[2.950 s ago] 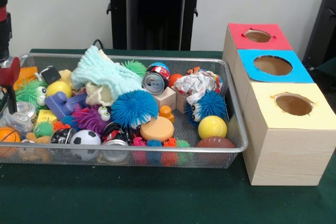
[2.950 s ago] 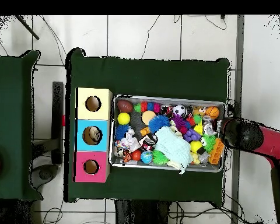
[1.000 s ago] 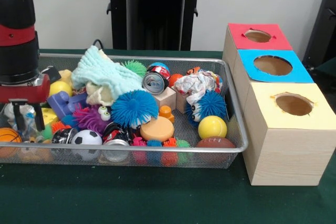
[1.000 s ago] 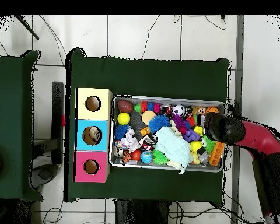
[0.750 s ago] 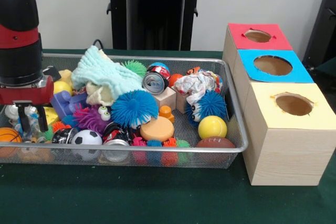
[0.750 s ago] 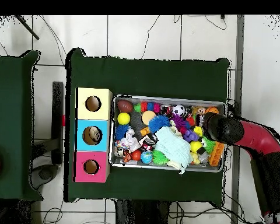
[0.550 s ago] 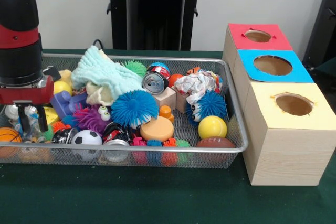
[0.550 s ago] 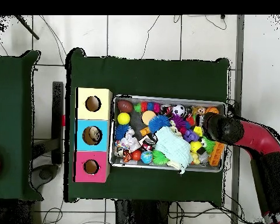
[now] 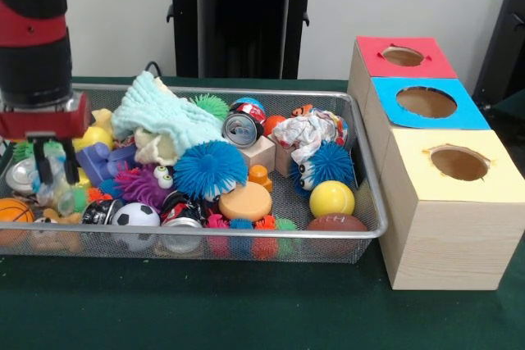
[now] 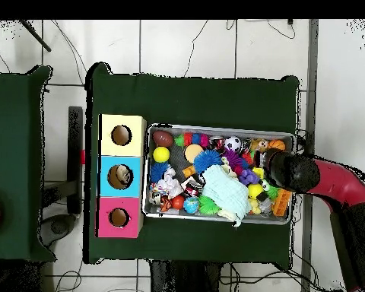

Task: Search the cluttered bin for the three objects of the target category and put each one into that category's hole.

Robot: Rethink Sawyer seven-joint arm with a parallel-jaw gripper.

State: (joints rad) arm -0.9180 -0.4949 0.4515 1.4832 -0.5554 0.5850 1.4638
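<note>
The silver wire mesh bin [image 9: 246, 235] is full of toys; it also shows in the overhead view [image 10: 216, 127]. My gripper [image 9: 55, 171] hangs over the bin's left end in the front view, a little above the pile. Its fingers [image 9: 39, 168] hold a crumpled clear plastic piece [image 9: 54, 188] between them. In the overhead view the red and black arm [image 10: 292, 172] covers the gripper. Three wooden boxes with holes stand beside the bin: red [image 9: 435, 63], blue [image 9: 467, 116] and yellow [image 9: 492, 174].
Around the gripper lie a purple block [image 9: 97, 161], a yellow ball [image 9: 92, 137], an orange basketball [image 9: 11, 211] and a soccer ball [image 9: 134, 215]. A light green cloth [image 9: 164, 116], a blue spiky ball [image 9: 209, 170] and a can [image 9: 242, 129] fill the middle. The robot pedestal [image 9: 242, 14] stands behind.
The arm came in over the bin's left end and went down into the pile. Since then the gripper has risen a little, with the clear plastic between its fingers.
</note>
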